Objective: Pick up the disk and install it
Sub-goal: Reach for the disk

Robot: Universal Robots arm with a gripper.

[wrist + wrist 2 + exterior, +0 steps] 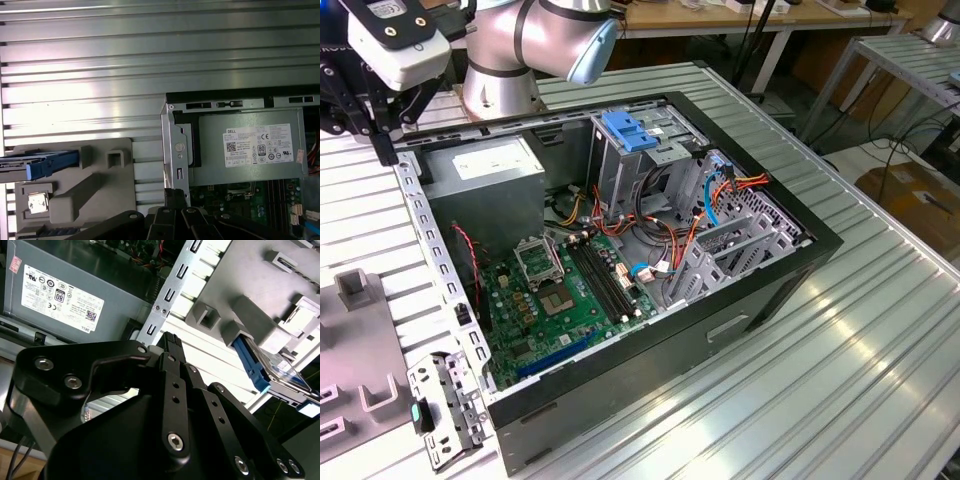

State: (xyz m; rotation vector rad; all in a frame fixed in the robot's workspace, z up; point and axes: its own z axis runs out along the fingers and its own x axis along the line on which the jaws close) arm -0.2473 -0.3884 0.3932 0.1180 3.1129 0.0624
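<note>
My end effector [170, 339] is closed and empty beside the computer case [172, 150] rim; the disk [42, 164] rests apart in a grey holder [90, 190].

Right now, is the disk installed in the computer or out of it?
Out. The disk rests in the grey holder on the table, beside the computer.

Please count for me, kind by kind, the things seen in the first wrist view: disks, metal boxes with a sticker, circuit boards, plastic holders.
Flat disk with blue plastic rails: 1
Large grey metal box with white sticker: 1
Green circuit board: 1
Light grey plastic holder block: 1
Total: 4
</note>
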